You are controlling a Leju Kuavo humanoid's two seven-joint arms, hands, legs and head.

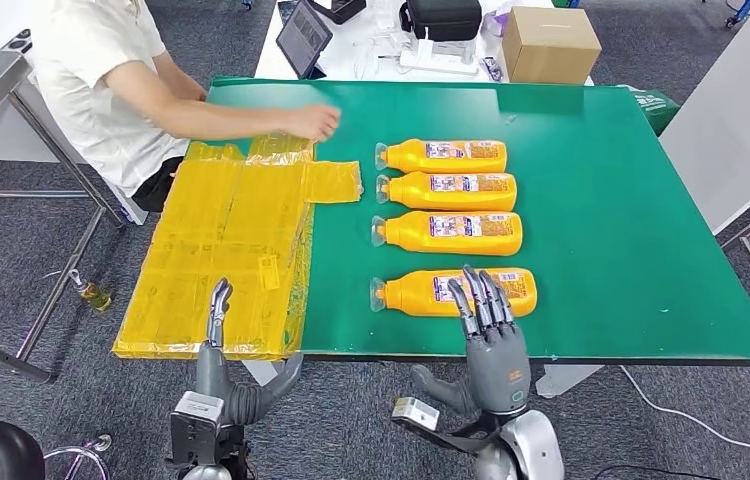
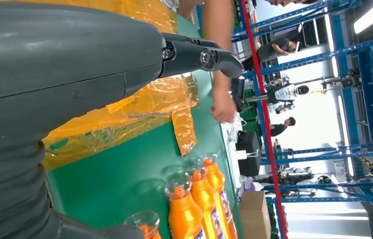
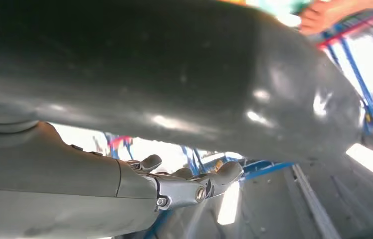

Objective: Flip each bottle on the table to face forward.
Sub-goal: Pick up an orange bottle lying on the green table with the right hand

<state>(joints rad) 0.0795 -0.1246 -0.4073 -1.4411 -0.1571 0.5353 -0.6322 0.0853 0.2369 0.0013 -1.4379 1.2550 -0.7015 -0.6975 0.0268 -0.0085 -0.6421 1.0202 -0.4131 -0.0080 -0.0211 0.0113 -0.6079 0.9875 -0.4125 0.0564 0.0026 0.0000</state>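
Bottles [image 1: 448, 200] orange, lying flat, labels up.

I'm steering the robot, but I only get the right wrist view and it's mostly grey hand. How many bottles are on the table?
Observer: Four orange bottles lie on their sides, one behind the other, on the green table. That's from the head view.
Operator: Which one am I nearest?
Observer: Your right hand is open over the nearest bottle. It isn't touching it.
Operator: Is anybody else there?
Observer: Yes, a person's hand is at the far edge of the yellow plastic sheet on the table's left side.
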